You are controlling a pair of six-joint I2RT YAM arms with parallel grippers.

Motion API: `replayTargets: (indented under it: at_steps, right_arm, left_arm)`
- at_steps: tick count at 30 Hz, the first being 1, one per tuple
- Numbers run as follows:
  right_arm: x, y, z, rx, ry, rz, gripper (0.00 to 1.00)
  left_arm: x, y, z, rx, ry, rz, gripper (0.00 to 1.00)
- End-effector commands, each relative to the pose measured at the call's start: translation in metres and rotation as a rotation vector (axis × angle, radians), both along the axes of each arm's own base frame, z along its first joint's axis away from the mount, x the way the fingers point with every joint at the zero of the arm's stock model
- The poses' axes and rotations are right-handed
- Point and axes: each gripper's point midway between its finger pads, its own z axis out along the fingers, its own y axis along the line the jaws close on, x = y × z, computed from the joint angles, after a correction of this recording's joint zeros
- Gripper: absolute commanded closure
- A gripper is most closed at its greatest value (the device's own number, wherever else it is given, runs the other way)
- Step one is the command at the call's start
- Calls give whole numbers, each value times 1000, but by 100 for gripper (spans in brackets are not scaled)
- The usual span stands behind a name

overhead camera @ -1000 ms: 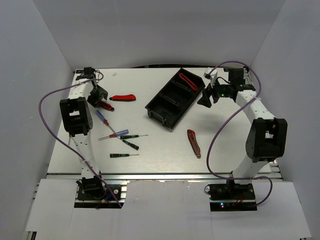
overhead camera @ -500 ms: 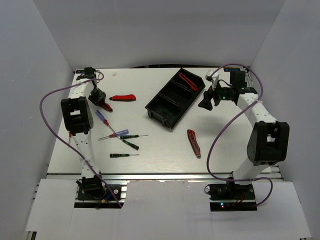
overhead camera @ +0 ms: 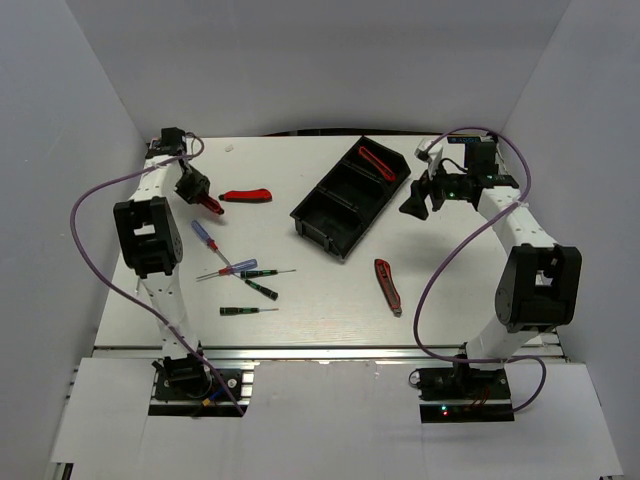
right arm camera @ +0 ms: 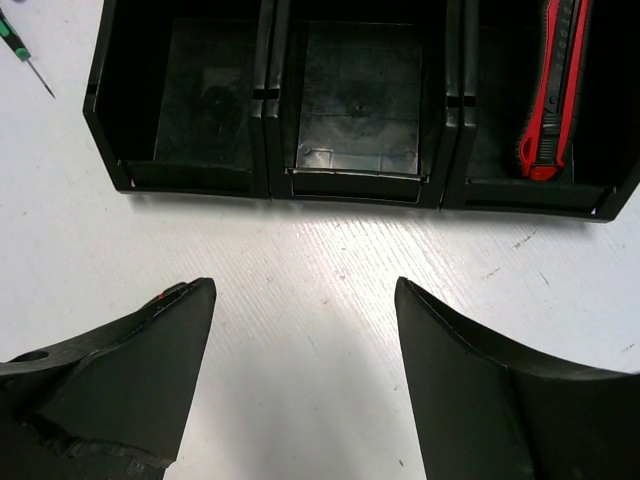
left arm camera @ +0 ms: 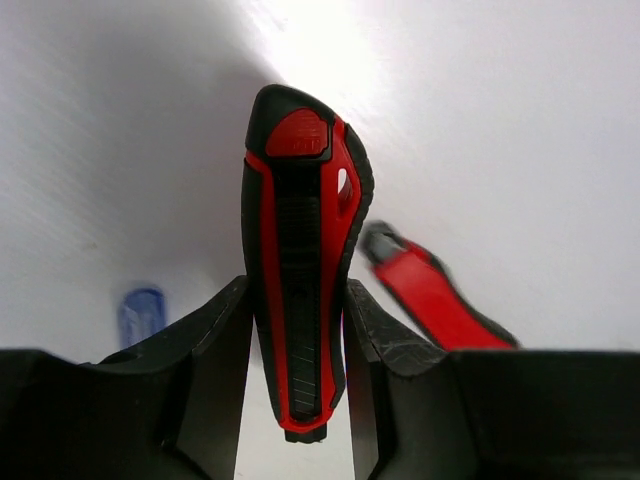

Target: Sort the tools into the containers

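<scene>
Clamping utility knife (left arm camera: 300,250), left tool (left arm camera: 296,320); red-handled item (left arm camera: 430,300) near; right tool (right arm camera: 305,295) wide, empty, facing tray (right arm camera: 350,187).

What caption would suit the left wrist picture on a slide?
Left gripper shut on a red-and-black utility knife, white table behind.

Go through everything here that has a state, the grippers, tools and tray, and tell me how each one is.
left gripper: shut on the held knife.
held knife: clamped between the fingers.
right gripper: open, empty.
tray: two compartments empty, one end compartment filled.
tray knife: lying in that end compartment.
screwdrivers: loose on the table.
far red tool: loose on the table.
near red tool: loose on the table.
</scene>
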Motion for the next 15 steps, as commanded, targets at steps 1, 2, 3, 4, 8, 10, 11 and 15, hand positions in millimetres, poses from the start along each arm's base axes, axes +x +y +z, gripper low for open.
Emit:
replayTargets:
  at_steps: [1,2,3,4,8,10,11,15]
  right_arm:
    - [-3,1,31,34,-59,12,21]
    - [-3,-1,31,34,-60,9,21]
    - [-3,-2,32,37,-64,7,21]
    - [-3,-2,34,41,-64,2,21]
    - [1,-13,39,57,-68,-33,21]
    - [2,-16,42,61,-77,-43,21]
    - [2,-17,43,62,-79,-44,21]
    - [2,-20,46,73,-80,-55,21]
  left_arm:
    - [23,-36,118,-55,-322,-98,100]
    - [28,-54,127,-111,-376,-157,100]
    - [30,-74,135,-136,-410,-205,100]
    - [30,-89,148,-158,-451,-243,100]
    - [36,-177,182,-364,-621,-460,100]
    - [34,-217,192,-426,-662,-541,100]
    - [40,-233,198,-466,-706,-565,100]
    - [36,-317,216,-613,-780,-719,100]
